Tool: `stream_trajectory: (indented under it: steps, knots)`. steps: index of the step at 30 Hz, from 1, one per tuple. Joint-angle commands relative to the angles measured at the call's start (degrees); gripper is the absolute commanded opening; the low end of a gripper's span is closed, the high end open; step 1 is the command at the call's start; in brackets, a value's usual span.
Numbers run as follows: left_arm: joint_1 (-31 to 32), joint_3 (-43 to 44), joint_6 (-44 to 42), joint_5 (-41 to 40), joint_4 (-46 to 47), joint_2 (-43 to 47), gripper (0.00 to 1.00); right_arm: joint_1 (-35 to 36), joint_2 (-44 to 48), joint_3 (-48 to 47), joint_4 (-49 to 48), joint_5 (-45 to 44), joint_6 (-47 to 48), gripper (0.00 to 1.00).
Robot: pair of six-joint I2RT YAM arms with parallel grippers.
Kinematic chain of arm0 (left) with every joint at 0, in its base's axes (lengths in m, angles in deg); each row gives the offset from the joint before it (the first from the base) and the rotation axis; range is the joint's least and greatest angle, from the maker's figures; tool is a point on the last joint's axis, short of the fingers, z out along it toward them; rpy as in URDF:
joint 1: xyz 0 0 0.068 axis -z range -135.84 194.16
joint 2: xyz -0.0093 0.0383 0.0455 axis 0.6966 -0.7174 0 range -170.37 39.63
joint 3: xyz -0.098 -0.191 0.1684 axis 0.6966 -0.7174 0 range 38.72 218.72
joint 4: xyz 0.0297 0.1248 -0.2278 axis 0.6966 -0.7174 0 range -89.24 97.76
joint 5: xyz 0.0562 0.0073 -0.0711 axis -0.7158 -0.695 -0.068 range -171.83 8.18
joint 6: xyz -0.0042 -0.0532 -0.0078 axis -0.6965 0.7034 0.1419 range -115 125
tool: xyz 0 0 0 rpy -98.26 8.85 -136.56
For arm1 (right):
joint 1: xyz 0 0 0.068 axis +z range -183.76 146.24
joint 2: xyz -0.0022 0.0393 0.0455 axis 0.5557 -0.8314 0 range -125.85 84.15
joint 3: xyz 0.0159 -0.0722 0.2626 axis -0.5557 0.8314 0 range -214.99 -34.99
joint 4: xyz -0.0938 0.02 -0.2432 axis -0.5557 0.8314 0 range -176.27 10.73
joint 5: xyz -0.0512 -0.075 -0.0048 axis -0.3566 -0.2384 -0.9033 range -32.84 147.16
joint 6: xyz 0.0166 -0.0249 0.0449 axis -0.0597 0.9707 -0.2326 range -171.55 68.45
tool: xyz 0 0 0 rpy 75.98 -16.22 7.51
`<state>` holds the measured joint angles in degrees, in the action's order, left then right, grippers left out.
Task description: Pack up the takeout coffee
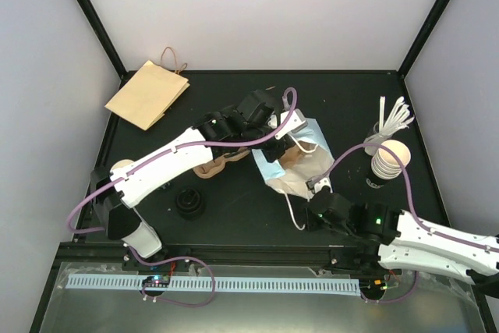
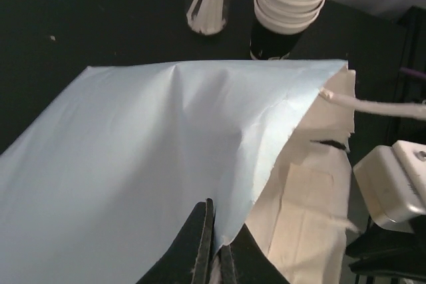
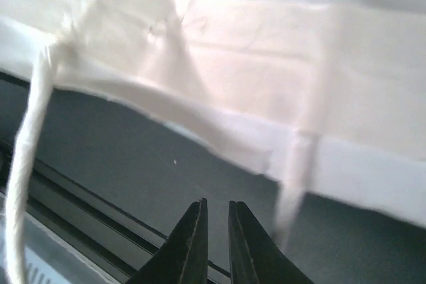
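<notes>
White-shelled left arm (image 1: 168,163) and right arm (image 1: 444,241), black joints, trailing purple cables (image 1: 291,99), black gripper fingers (image 2: 196,244).

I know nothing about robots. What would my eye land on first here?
A pale blue paper bag lies mid-table, its edge pinched by the left end effector. The right end effector sits empty, fingers barely parted, near the bag's front edge. Next come the stack of white cups at the right and a flat brown bag in the far left corner.
</notes>
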<state>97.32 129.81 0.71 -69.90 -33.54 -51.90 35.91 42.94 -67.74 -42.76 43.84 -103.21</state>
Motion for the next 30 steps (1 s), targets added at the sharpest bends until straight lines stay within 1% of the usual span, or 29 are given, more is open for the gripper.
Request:
stream_trajectory:
  steps: [1,5,9,15,21,24,30]
  knots:
    - [0.6,3.9,-0.5,2.2,4.7,-0.7,0.02,0.4,2.2,-3.3,4.4,-4.0,-1.1,0.13]
    - [0.8,6.0,0.6,4.8,4.7,-1.4,0.02,0.3,1.6,-5.2,6.1,-4.2,-0.8,0.13]
    - [0.8,4.5,1.1,4.5,4.1,-0.3,0.02,0.3,1.5,-5.6,5.7,-3.5,0.2,0.12]
    - [0.7,0.1,0.6,-3.0,-1.0,1.5,0.01,0.3,-3.0,-4.3,1.1,1.5,2.7,0.10]
    - [-0.1,-7.0,0.0,-11.2,-1.3,5.7,0.02,0.9,-11.0,-3.6,-8.9,4.9,4.7,0.09]
    - [-1.7,-9.6,-0.9,-12.7,-1.9,7.8,0.02,1.6,-15.3,-5.2,-12.6,5.4,5.7,0.09]
    - [-5.5,-13.9,-4.8,-13.3,-3.2,13.2,0.02,3.9,-22.7,-9.8,-15.5,5.0,7.1,0.09]
